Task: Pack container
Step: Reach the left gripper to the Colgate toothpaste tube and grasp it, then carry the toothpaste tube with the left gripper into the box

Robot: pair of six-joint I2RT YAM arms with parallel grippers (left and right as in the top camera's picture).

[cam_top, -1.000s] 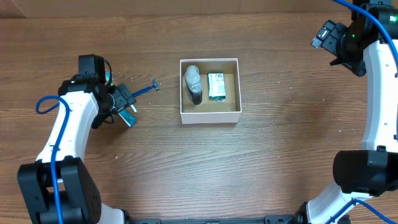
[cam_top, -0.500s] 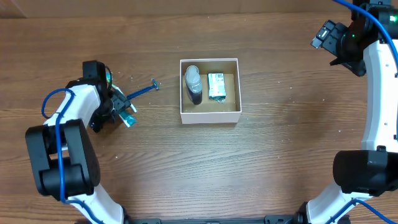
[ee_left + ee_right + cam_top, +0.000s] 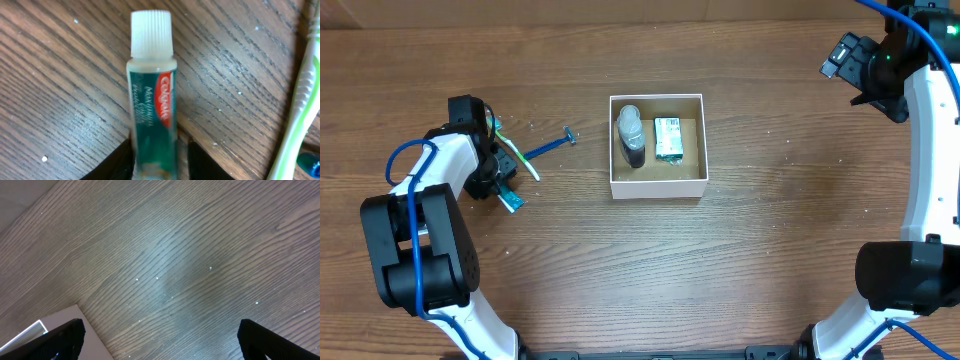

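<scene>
The container (image 3: 657, 185), a white-walled box with a tan floor, stands mid-table and holds a grey bottle (image 3: 631, 135) and a small green-and-white packet (image 3: 667, 138). Left of it, my left gripper (image 3: 504, 190) is down at the table, closing around a teal toothpaste tube (image 3: 151, 100) with a white cap. Its black fingers (image 3: 120, 162) are closing in on the tube's lower end from both sides, and that end runs out of the wrist view. My right gripper (image 3: 845, 55) hangs open at the far right with nothing between its fingers (image 3: 60, 337).
A green-and-white toothbrush (image 3: 300, 95) lies just right of the tube, also visible as the toothbrush (image 3: 523, 163) from overhead. A blue-handled razor (image 3: 550, 143) lies between the left arm and the box. A white corner (image 3: 27, 335) shows in the right wrist view.
The left gripper's jaws have gone from wide open to partly closed around the toothpaste tube, and the wrist has shifted slightly toward the near side. The right arm has not moved.
</scene>
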